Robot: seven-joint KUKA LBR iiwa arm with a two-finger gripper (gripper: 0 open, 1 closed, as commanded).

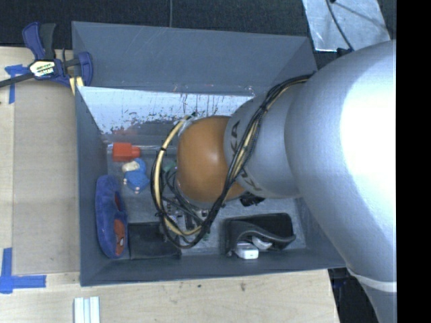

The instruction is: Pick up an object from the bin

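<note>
Arm deep in bin, gripper low nr front wall; grip state can't be told.
Big grey robot arm [337, 147] reaches in from right over grey metal bin [195, 59]; orange wrist cover [202, 157] w/ cables mostly hides the gripper [176, 226]. Nearest thing, prob. the pick: flat black rectangular slab [149, 241], just left of gripper, long axis along front wall. Black curved object w/ white piece [259, 235] lies to right. Long blue soft item [106, 210] by left wall. Small blue toy [135, 175] and orange block [124, 151] further back.

dark carpeted floor [222, 5] at top
</note>
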